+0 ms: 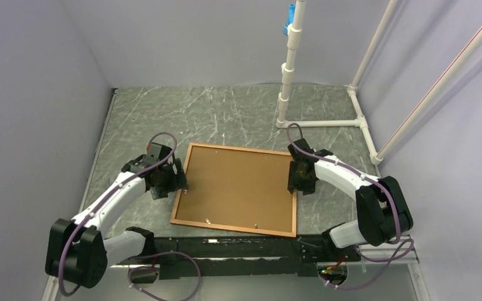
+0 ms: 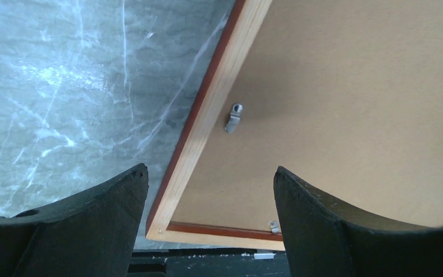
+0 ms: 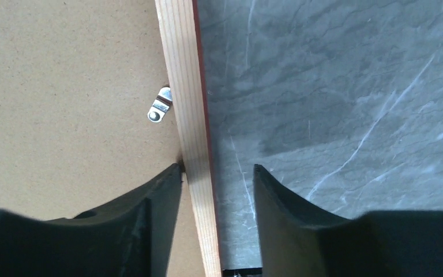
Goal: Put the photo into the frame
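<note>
Over the board-backed frame (image 1: 233, 227), left fingers (image 2: 92, 213) gape; right fingers (image 3: 150, 213) loosely straddle its rail (image 3: 187, 86).

Bright even light, sharp pics

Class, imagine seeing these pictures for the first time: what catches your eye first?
A big orange-brown frame lies back-up on the grey marbled table, plain brown backing board showing. The left end effector hangs open over its left edge; the right end effector, open, straddles its right rail.
</note>
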`<state>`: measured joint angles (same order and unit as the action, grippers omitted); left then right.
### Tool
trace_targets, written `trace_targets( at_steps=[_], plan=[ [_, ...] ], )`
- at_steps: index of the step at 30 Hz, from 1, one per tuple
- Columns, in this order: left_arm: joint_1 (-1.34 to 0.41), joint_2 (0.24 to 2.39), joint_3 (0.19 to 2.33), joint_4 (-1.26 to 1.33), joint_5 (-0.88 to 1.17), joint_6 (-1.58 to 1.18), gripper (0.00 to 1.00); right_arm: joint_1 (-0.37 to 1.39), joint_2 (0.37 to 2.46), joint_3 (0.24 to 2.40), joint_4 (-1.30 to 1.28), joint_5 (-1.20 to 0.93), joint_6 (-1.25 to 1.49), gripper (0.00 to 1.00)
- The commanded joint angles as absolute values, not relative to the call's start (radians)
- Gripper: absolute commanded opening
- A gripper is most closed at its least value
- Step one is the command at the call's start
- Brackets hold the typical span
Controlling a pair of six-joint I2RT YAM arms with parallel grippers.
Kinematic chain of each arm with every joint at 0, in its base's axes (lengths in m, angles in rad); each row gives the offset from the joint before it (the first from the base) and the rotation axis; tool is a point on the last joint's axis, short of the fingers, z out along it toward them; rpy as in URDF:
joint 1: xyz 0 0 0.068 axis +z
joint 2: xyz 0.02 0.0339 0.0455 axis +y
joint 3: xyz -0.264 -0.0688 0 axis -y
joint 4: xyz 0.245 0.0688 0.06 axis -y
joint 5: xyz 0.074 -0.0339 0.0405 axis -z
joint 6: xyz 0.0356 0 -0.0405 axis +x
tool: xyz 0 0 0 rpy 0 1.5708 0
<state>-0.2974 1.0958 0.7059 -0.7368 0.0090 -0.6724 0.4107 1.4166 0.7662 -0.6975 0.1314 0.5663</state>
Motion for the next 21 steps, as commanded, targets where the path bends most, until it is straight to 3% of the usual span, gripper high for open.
trace_targets(
  at_steps=[1, 3, 6, 18, 21],
  plan=[
    [-0.289, 1.166, 0.674, -0.619, 0.071, -0.647, 0.83, 0.389, 1.423, 0.803, -0.659, 0.112, 0.526, 0.56],
    [-0.289, 1.202, 0.662, -0.59, 0.084, -0.645, 0.82, 0.382, 1.419, 0.803, -0.646, 0.084, 0.527, 0.65],
    [-0.29, 1.227, 0.626, -0.527, 0.134, -0.648, 0.81, 0.377, 1.42, 0.805, -0.621, 0.03, 0.524, 0.71],
    [-0.452, 1.134, 0.453, -0.335, 0.229, -0.821, 0.81, 0.378, 1.558, 0.931, -0.591, -0.039, 0.483, 0.75],
    [-0.507, 1.151, 0.456, -0.346, 0.188, -0.838, 0.81, 0.377, 1.559, 0.937, -0.6, -0.005, 0.488, 0.84]
  ],
)
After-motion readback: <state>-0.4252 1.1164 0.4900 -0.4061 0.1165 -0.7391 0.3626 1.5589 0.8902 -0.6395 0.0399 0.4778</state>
